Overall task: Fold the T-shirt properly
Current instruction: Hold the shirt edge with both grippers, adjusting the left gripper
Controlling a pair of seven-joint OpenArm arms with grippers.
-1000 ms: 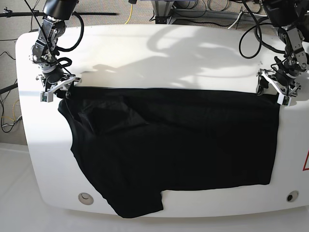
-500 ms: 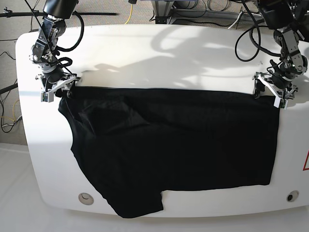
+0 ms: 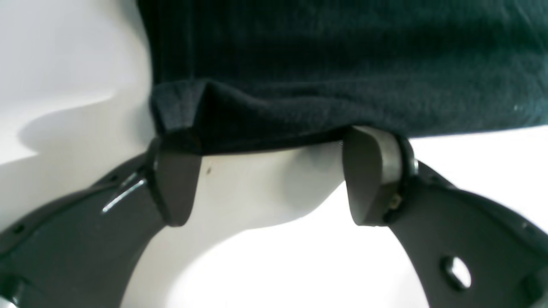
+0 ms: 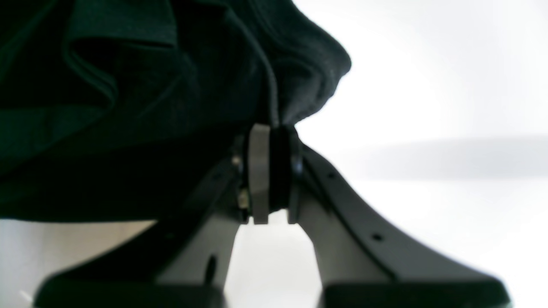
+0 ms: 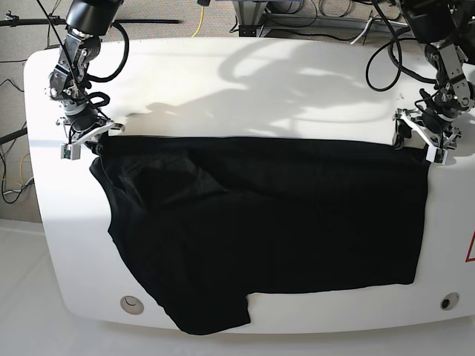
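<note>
Our right end effector (image 4: 269, 179) is clenched on the T-shirt's (image 5: 282, 222) corner; our left end effector (image 3: 274, 179) stands released, hem between its fingertips; lifting now would skew the fold.

You have 1 T-shirt (image 5: 282, 215) on 1 table (image 5: 245, 81), 2 grippers, left (image 5: 420, 139) and right (image 5: 87, 138), and 2 round fittings (image 5: 132, 302) at the table's near edge.

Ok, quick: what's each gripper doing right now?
Left gripper: open, jaws straddling the T-shirt edge, not clamped.
Right gripper: shut on a pinch of the T-shirt.
</note>
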